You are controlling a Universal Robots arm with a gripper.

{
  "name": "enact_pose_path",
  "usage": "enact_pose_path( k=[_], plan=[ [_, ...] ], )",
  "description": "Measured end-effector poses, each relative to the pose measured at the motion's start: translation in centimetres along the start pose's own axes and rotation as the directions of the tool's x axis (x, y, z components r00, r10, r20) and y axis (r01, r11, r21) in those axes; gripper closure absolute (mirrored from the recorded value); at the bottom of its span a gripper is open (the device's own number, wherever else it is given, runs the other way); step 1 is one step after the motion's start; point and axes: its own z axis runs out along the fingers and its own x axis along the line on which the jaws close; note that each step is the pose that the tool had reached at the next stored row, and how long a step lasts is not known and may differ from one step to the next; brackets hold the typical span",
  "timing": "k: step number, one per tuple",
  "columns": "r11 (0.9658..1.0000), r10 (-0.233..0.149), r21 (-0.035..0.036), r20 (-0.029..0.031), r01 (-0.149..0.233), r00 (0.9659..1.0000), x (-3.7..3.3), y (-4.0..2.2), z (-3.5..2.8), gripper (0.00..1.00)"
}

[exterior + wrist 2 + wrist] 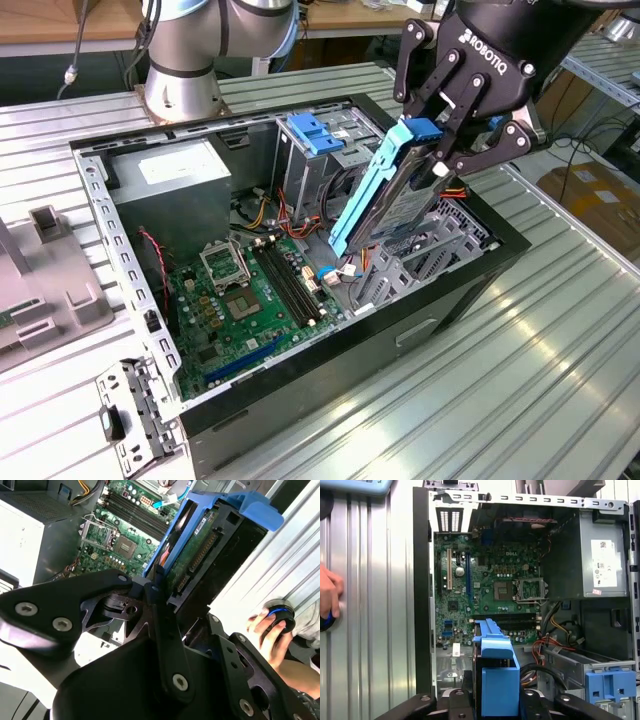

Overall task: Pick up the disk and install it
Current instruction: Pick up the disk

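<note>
Hand grips disk tilted over case — second wrist view shows its circuit board.

Black gripper, and the disk shows silver metal edged in light-blue plastic. The motherboard is green; the power supply is grey with a white sticker, the table ribbed silver.

The disk is held steeply tilted, clamped by the end effector, over the exterior view's right part of the open computer case. Its lower end seems to be above the cables beside the motherboard. A grey power supply is seen at the case's far left. The case is carried by a ribbed table.
</note>
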Motion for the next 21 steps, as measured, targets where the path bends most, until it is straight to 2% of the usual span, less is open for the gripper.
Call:
enact_pose_path(
  k=[5,12,21],
  plan=[
    [1.0000,0.000,-0.0016,0.0000,0.000,1.0000,0.08,-0.71,-0.05,0.64],
    [1.0000,0.000,-0.0027,0.0000,0.000,1.0000,0.17,-1.37,-0.11,0.64],
    [1.0000,0.001,-0.0052,-0.0002,-0.001,1.0000,0.36,-2.63,-0.21,0.64]
  ],
)
